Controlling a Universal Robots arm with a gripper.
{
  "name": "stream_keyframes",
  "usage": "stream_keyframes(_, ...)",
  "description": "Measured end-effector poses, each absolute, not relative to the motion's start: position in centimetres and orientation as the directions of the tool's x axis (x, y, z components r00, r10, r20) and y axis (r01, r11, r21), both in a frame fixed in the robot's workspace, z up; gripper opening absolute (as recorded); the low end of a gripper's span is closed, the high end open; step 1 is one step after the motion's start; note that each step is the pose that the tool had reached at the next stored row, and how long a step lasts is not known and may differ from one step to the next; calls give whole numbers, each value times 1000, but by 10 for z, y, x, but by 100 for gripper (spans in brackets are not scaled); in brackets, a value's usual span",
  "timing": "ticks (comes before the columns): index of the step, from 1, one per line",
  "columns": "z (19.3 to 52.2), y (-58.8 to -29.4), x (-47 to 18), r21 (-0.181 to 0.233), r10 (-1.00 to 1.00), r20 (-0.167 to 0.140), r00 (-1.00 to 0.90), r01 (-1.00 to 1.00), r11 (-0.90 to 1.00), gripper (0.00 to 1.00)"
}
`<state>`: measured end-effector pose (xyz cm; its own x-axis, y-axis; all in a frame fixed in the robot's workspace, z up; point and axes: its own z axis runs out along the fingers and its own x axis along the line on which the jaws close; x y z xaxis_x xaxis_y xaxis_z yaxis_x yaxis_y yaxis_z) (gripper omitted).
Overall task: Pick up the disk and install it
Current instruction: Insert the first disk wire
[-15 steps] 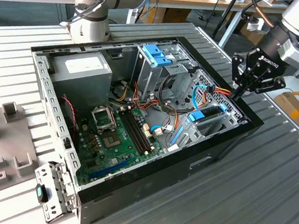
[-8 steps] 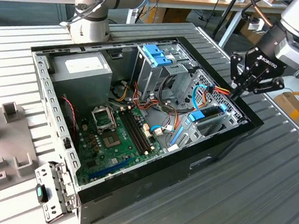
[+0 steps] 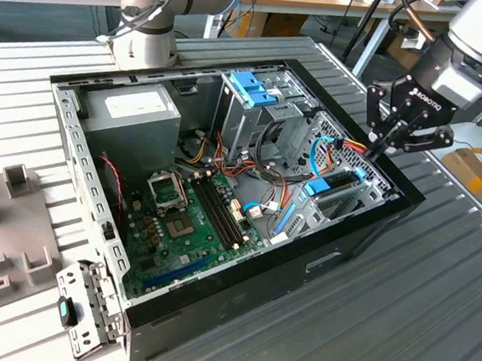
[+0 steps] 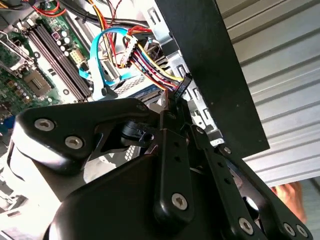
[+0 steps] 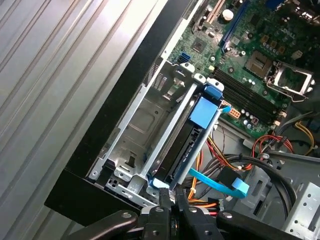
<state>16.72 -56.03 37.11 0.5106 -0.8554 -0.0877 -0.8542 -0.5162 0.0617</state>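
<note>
Nearest in the exterior view, a loose metal bracket [image 3: 85,311] lies on the ribbed surface [image 3: 400,298] beside the open computer case [image 3: 301,263]. Inside, the green motherboard [image 3: 191,214] sits low, with wire bundles [image 3: 262,178] running across it. Further in, the disk [image 3: 336,190] stands on edge in its metal bay [image 5: 145,130] at the case's wall, blue frame showing. Right above its end hangs the gripper [image 3: 379,148], fingers [image 5: 172,207] clenched on a cable's black connector. An orange-and-blue cable cluster [image 4: 145,55] crowds just beside them. Beyond, the blue-latched drive cage [image 3: 257,97] and the arm's base [image 3: 147,43].
</note>
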Motion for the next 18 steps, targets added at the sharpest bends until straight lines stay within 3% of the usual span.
stream_keyframes(18,368,-560,158,61,-963,-88,254,-964,-260,16)
